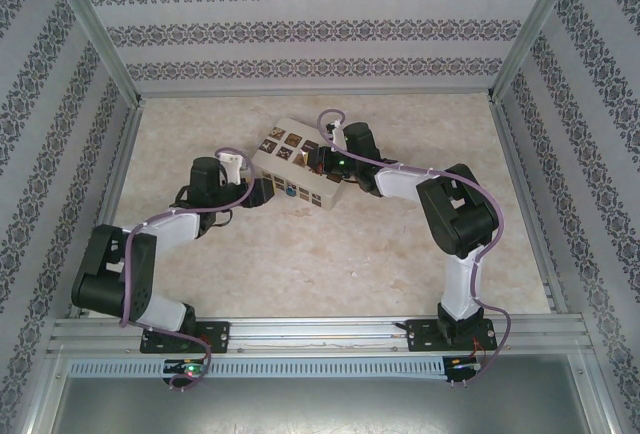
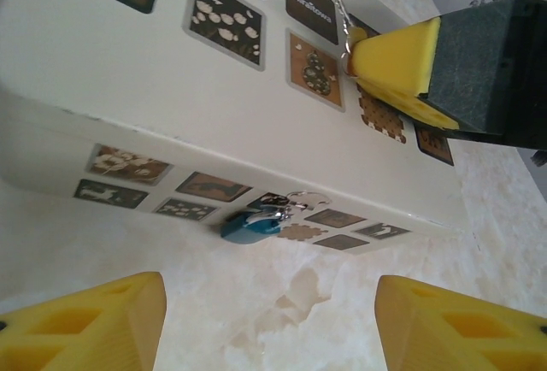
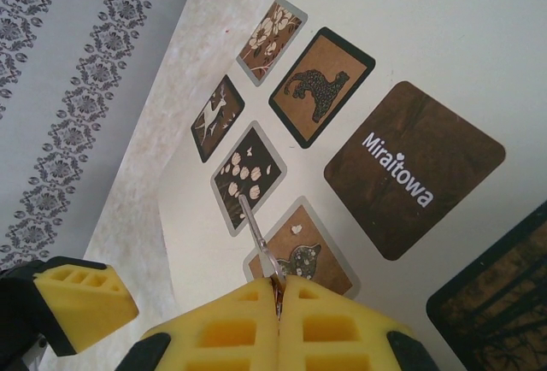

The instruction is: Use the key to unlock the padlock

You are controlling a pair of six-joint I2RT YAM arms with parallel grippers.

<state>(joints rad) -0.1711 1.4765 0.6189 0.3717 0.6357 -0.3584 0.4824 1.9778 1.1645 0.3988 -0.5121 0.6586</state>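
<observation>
Right wrist shows right end effector (image 3: 278, 290) clamping key (image 3: 255, 236); left end effector (image 2: 269, 296) gapes wide near padlock (image 2: 249, 227).

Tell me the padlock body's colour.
The padlock body is blue; the left wrist view shows it best.

Cream box (image 1: 291, 160), picture tiles on top, marbled table (image 1: 330, 264).

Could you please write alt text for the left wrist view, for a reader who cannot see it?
A small blue padlock sits against the side of a cream box with dark picture tiles. The left gripper, open, frames it from below; at top right, the right gripper pinches a thin key above the box.
</observation>
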